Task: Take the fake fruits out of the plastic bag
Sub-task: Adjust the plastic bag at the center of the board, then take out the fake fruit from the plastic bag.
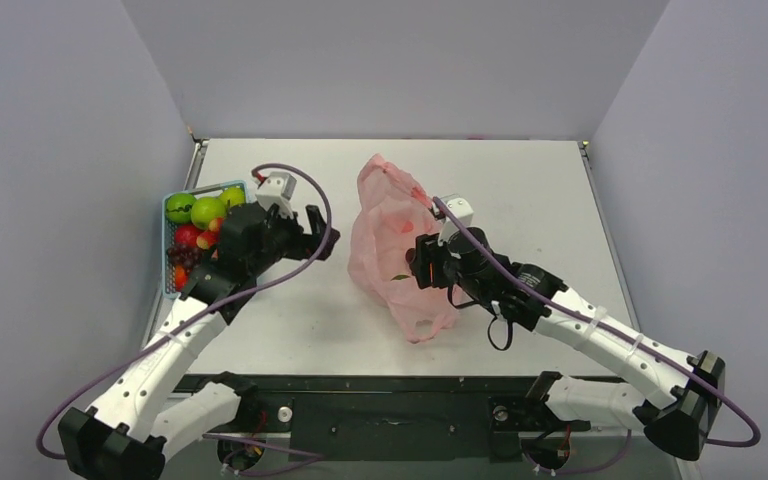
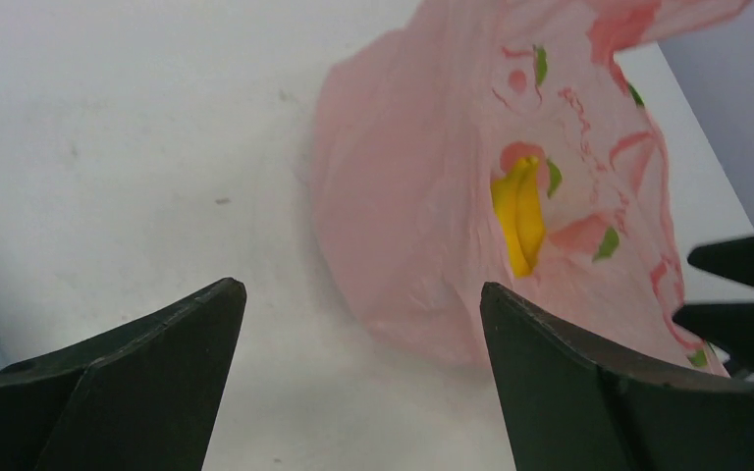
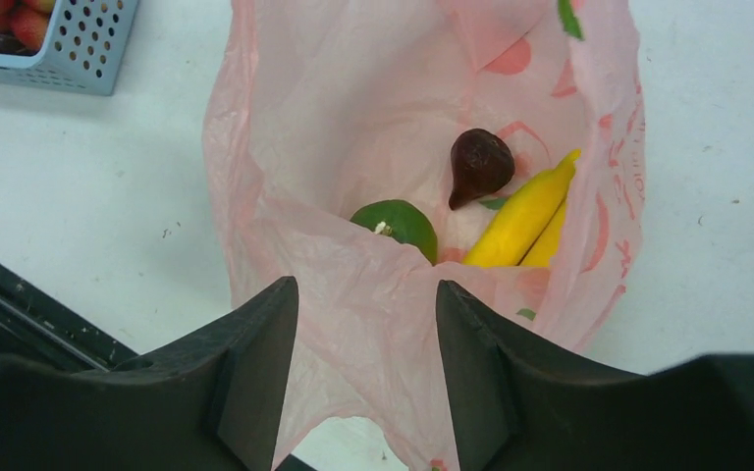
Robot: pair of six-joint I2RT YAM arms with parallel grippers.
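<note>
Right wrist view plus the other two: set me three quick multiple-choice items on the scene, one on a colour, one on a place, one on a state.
1. What colour is the perforated basket?
A. red
B. light blue
C. yellow

2. Where is the dark maroon fruit?
A. in the basket
B. inside the pink plastic bag, beside the bananas
C. on the bare table

3. How is the left gripper?
A. open, holding nothing
B. shut on the bananas
C. shut on the bag

Answers: 1 B, its holed wall shows light blue. 2 B, it lies on the bag's inner film next to the bananas. 3 A, its fingers stand wide apart with nothing gripped between them.
</note>
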